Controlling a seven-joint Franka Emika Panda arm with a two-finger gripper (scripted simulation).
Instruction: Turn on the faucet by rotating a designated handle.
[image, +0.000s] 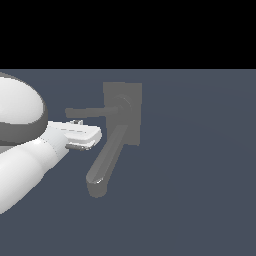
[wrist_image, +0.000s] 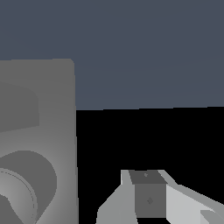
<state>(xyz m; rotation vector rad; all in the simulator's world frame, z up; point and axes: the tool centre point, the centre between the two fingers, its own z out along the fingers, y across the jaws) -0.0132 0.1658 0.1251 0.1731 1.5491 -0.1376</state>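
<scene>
The faucet's flat grey base plate (image: 131, 95) lies in the middle of the exterior view, and its thick rounded spout (image: 104, 167) runs toward the lower left. From the hub, the handle (image: 85, 112), a thin straight bar, points to the exterior view's left. My gripper (image: 76, 122) sits just beside the handle near its free end, fingers close together with nothing between them. Whether it touches the bar is unclear. In the wrist view the base plate (wrist_image: 52, 113) and round hub (wrist_image: 22, 192) fill one side and the fingertips (wrist_image: 148, 197) show. The handle is out of that view.
The white arm link (image: 20, 170) and the dark-banded wrist (image: 20, 115) fill the exterior view's left side. A flat blue-grey floor (image: 200, 175) surrounds the faucet.
</scene>
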